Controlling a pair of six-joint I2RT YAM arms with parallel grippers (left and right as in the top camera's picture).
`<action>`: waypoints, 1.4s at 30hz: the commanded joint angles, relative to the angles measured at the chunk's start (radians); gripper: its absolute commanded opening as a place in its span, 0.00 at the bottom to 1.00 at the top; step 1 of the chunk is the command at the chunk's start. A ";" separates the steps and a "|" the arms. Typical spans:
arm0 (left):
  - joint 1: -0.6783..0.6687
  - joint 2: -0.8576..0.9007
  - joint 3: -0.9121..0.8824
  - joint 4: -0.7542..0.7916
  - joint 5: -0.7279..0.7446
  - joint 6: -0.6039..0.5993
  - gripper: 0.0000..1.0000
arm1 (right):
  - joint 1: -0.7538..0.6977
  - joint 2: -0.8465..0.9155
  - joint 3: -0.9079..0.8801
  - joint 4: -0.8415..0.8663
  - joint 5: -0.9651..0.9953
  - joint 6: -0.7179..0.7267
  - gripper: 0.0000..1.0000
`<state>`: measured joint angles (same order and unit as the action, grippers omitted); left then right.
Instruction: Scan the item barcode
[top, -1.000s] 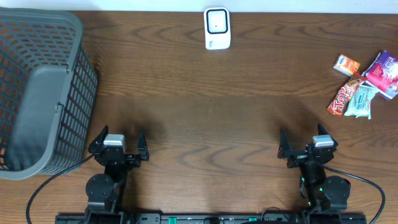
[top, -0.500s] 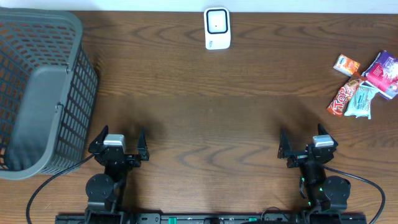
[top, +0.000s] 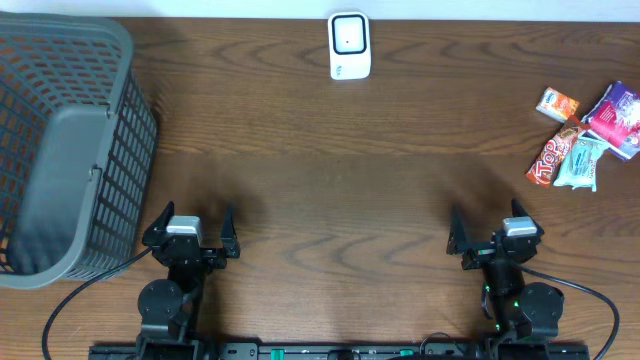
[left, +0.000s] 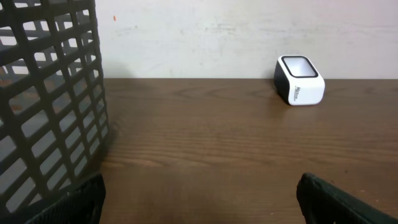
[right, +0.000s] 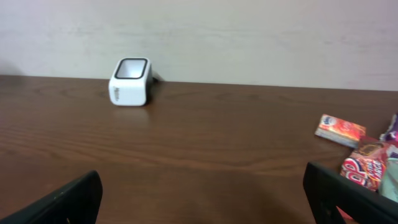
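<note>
Several snack packets lie in a cluster at the table's right edge: an orange packet (top: 558, 104), a purple packet (top: 616, 118), a red bar (top: 553, 155) and a pale green packet (top: 581, 163). A white barcode scanner (top: 349, 45) stands at the far middle of the table. My left gripper (top: 190, 228) rests open near the front left, holding nothing. My right gripper (top: 494, 235) rests open near the front right, well short of the packets. The scanner (left: 300, 88) appears far ahead in the left wrist view. In the right wrist view the scanner (right: 130, 82) is left of centre and the orange packet (right: 339, 129) and red bar (right: 367, 167) at right.
A large grey mesh basket (top: 60, 150) fills the table's left side, close to my left gripper. Its wall (left: 43, 93) looms at left in the left wrist view. Bare brown wood lies between the grippers and the scanner.
</note>
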<state>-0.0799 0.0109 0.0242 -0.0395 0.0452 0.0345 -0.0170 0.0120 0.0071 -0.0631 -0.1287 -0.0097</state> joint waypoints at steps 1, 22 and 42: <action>0.005 -0.007 -0.020 -0.034 -0.031 0.017 0.98 | -0.032 -0.007 -0.001 -0.012 0.045 -0.018 0.99; 0.005 -0.007 -0.020 -0.034 -0.031 0.017 0.98 | -0.006 -0.007 0.000 -0.020 0.105 -0.029 0.99; 0.005 -0.007 -0.020 -0.034 -0.031 0.017 0.98 | 0.030 -0.007 0.000 -0.020 0.131 -0.051 0.99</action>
<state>-0.0799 0.0109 0.0242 -0.0395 0.0456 0.0345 0.0071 0.0120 0.0071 -0.0742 -0.0063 -0.0422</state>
